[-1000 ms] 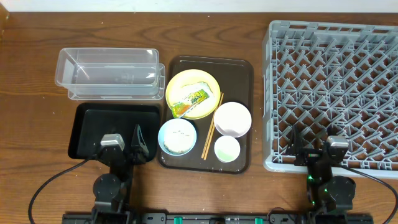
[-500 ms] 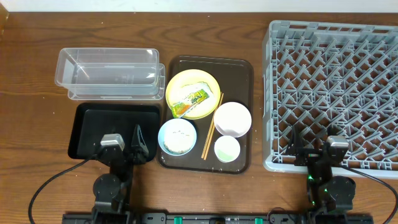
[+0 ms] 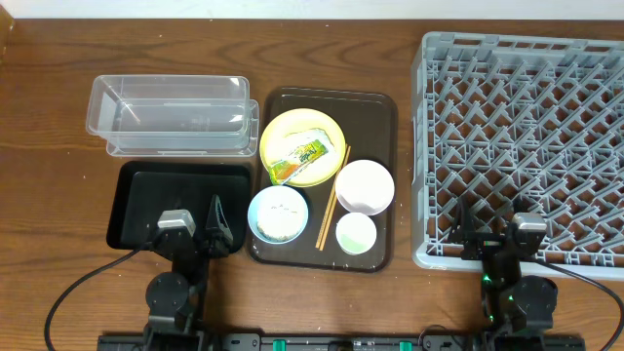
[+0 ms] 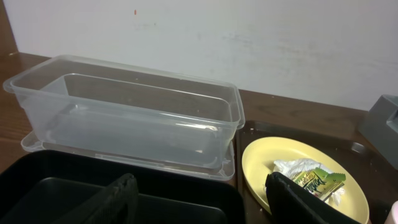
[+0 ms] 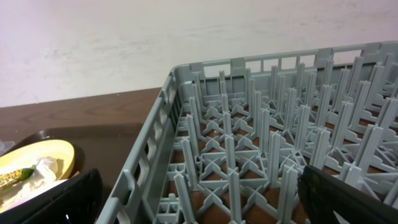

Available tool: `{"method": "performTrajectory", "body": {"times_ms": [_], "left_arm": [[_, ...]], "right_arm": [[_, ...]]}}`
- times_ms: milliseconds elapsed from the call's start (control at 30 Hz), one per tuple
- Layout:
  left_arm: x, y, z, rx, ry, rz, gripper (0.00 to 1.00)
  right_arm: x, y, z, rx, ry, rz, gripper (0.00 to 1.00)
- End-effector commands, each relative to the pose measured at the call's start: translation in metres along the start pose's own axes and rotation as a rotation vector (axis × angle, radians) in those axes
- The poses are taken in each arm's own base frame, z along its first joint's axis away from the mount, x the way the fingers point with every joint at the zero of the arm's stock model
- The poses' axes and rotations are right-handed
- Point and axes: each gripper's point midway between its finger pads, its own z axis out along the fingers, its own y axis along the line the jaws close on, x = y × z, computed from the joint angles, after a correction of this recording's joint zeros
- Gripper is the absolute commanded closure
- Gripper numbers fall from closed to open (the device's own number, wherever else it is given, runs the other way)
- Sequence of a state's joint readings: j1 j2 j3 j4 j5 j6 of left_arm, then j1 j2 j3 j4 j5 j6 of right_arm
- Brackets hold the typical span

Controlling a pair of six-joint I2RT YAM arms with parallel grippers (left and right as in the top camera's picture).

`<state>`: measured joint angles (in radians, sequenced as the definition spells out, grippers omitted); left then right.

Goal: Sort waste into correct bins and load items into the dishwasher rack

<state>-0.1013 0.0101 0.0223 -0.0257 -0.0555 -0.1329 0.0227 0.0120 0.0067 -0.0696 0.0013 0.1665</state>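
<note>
Green-and-yellow snack wrapper (image 3: 300, 156) lies on round yellow plate (image 3: 292, 127) in dark brown serving tray (image 3: 375, 107), with a crumpled white tissue (image 4: 289, 167) partly hidden beneath it. Left pincer (image 4: 202, 208) over shallow black rectangular tray (image 3: 146, 200), right pincer (image 5: 202, 199) at near edge of light-grey lattice rack (image 3: 522, 146). Both gape wide and empty, fingers cut off by frame.

The worktop (image 3: 58, 97) is brown wood grain. The rack (image 3: 517, 127) is a light grey lattice. The tub (image 3: 166, 117) is clear, the shallow tray (image 3: 146, 190) black, the serving tray (image 3: 380, 117) dark brown. The plate (image 3: 283, 132) is yellow, the wrapper (image 3: 297, 159) green and yellow, the cup (image 3: 356, 234) pale green, the chopsticks (image 3: 332, 198) tan. There are a white bowl (image 3: 365, 187) and a light blue bowl (image 3: 256, 207).
</note>
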Motion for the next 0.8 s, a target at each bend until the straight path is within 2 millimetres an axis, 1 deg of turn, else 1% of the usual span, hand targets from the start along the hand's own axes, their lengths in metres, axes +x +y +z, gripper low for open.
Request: {"method": "performTrajectory", "body": {"times_ms": [0, 100, 200, 367, 533, 633, 767], "left_arm": [[0.011, 0.006, 0.000, -0.027, 0.042, 0.014, 0.31], [0.004, 0.005, -0.001, -0.030, 0.056, 0.016, 0.31], [-0.003, 0.003, -0.002, -0.039, 0.098, 0.021, 0.31], [-0.016, 0.000, 0.004, -0.064, 0.227, 0.036, 0.31], [-0.033, -0.006, 0.021, -0.095, 0.385, 0.055, 0.31], [-0.041, -0.008, 0.031, -0.119, 0.513, 0.070, 0.31], [-0.041, -0.018, 0.037, -0.105, 0.704, 0.072, 0.31]], "right_arm": [[-0.002, -0.001, 0.000, 0.011, -0.007, -0.015, 0.01], [-0.005, -0.005, 0.000, 0.034, -0.006, -0.016, 0.01], [-0.013, -0.006, 0.000, 0.049, -0.001, -0.016, 0.01], [-0.031, -0.006, 0.006, 0.076, 0.053, -0.018, 0.01], [-0.046, -0.003, 0.024, 0.092, 0.162, -0.022, 0.01], [-0.052, 0.002, 0.037, 0.088, 0.272, -0.023, 0.01], [-0.057, 0.014, 0.052, 0.050, 0.419, -0.015, 0.01]]}}
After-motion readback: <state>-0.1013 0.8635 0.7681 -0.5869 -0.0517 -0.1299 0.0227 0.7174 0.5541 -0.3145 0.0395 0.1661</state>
